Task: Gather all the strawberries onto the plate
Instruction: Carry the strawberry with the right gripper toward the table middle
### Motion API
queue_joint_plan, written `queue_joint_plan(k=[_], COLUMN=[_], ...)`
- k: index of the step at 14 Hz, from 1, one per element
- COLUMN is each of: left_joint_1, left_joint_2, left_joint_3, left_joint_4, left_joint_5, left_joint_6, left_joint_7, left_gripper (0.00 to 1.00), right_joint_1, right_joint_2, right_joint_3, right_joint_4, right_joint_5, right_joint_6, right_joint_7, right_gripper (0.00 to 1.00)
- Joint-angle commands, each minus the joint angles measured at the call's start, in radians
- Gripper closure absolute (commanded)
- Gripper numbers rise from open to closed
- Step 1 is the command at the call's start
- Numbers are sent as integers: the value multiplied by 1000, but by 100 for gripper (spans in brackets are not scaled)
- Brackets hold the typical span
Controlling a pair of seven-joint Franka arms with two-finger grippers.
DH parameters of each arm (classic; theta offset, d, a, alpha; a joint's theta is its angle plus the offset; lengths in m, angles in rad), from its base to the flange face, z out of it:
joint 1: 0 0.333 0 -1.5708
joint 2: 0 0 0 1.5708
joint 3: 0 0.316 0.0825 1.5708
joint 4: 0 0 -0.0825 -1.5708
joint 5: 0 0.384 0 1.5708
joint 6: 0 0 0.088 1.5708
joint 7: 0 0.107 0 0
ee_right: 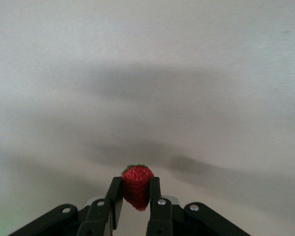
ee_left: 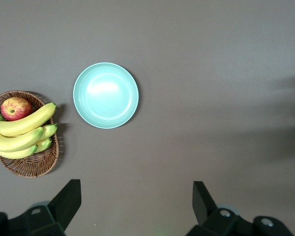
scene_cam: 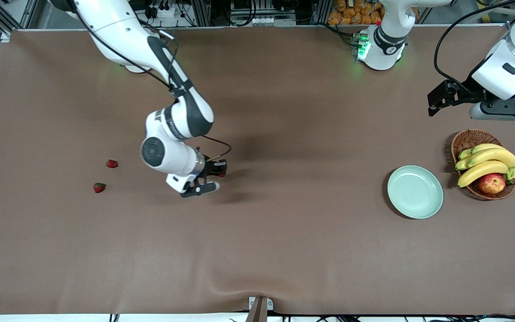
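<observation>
Front view, nearest first: the plate (scene_cam: pixel 415 192) lies bare on the brown surface (scene_cam: pixel 284 250) toward the left arm's end, just beside the basket (scene_cam: pixel 463 143) of bananas (scene_cam: pixel 485 162) and an apple (scene_cam: pixel 491 183). Two strawberries (scene_cam: pixel 99 187) rest loose on the surface toward the right arm's end, well apart from the plate, so each probably needs a carry across. The right hand (scene_cam: pixel 215 175) is over the middle stretch, its fingers (ee_right: pixel 115 199) pressed onto a third strawberry (ee_right: pixel 137 186), pinching it by its sides with the green cap clear. Farthest, the left hand (scene_cam: pixel 438 100) waits above the basket, fingers spread wide, holding nothing.
</observation>
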Motion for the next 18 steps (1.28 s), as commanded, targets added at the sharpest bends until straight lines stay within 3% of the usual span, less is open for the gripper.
queue_joint_plan(k=[1,5,6,7,9,10,11,14,18], left_joint_1=[5,2,0,2,2,3,3,0,0], left_joint_2=[10,10,10,10,10,8,10,10,8], left_joint_3=[-1,-1,-1,-1,-1,-1,-1,-1,-1], left_joint_4=[21,21,21,21,21,21,21,21,21], left_joint_5=[-13,-15,-15,-13,-15,-13,-15,-15,-15], left_joint_6=[-5,-5,-4,-5,-5,-4,-5,-4,-4], left_joint_7=[13,13,13,11,11,13,13,11,11], left_gripper=[0,0,0,0,0,0,0,0,0], right_joint_1=[42,82,88,95,97,89,80,22,-128], right_joint_2=[47,76,82,83,87,84,80,38,-41], right_joint_3=[-13,-13,-13,-13,-13,-13,-14,-16,-20], right_joint_4=[47,47,47,47,47,49,51,49,3], right_joint_5=[47,58,58,58,55,55,54,44,12], right_joint_6=[22,74,102,108,109,108,106,77,-148], right_joint_7=[-3,-3,-3,-3,0,1,1,-8,-26], right_gripper=[89,88,83,69,21,7,0,0,0])
